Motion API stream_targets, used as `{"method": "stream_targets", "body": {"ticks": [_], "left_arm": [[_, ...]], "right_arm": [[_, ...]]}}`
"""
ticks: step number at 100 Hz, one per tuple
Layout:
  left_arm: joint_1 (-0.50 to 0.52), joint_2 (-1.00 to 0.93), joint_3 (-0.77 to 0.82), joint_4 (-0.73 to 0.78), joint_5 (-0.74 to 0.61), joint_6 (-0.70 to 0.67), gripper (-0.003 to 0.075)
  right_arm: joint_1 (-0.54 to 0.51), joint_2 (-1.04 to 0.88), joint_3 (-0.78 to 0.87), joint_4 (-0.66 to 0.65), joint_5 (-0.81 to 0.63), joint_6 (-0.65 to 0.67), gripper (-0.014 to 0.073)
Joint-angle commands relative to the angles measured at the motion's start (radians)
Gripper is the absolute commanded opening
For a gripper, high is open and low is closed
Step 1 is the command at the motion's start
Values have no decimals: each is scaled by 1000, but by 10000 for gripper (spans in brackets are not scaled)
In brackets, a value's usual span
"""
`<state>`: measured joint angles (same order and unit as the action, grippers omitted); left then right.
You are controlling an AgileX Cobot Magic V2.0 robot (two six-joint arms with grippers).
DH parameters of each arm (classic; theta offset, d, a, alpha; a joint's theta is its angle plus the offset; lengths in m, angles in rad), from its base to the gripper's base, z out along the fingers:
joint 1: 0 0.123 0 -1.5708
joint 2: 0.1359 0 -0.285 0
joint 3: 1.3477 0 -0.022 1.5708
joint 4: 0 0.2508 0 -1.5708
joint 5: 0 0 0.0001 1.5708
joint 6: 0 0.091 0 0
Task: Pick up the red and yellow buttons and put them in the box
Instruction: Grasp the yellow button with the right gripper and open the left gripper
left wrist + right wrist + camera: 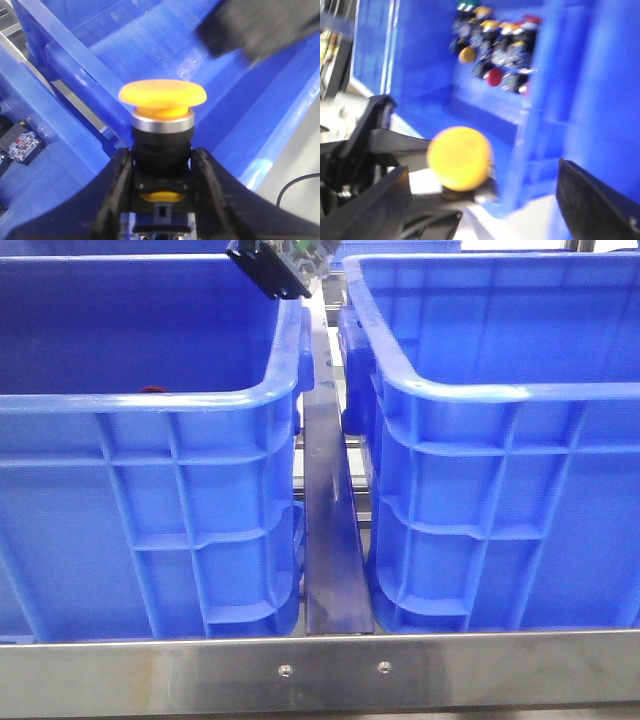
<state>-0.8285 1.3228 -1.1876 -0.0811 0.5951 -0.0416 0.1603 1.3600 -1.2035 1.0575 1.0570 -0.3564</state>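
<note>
My left gripper [162, 162] is shut on the dark body of the yellow button [162, 95], which stands upright between its fingers over a blue crate [150, 45]. The right wrist view shows the same yellow button [460, 157] from its cap side, with the left gripper [375, 135] behind it. My right gripper [482, 170] is open and empty, its fingers wide apart on either side of the button; it shows blurred in the left wrist view [260, 27]. A red button [494, 76] lies in a pile of buttons against a crate wall.
Two big blue crates, the left crate [150, 490] and the right crate [500, 490], stand side by side with a metal rail [335, 540] between them. A dark gripper part [275, 265] hangs above the gap. Small switch parts [22, 145] lie in a crate.
</note>
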Motion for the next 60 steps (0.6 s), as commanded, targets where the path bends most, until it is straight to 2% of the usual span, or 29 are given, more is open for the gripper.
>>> {"method": "stream_targets", "body": {"ticks": [1,39,60], "left_arm": [[-4,-28,-29,-9,-61,-9,21],[-4,-28,-29,-9,-65,-9,21],[-4,-28,-29,-9,-66,-9,21]], "right_arm": [[39,1,-64,73,0,-15,611],[70,32,-97,87,11,-15,603],[70,35,-97,88,15,-15,386]]}}
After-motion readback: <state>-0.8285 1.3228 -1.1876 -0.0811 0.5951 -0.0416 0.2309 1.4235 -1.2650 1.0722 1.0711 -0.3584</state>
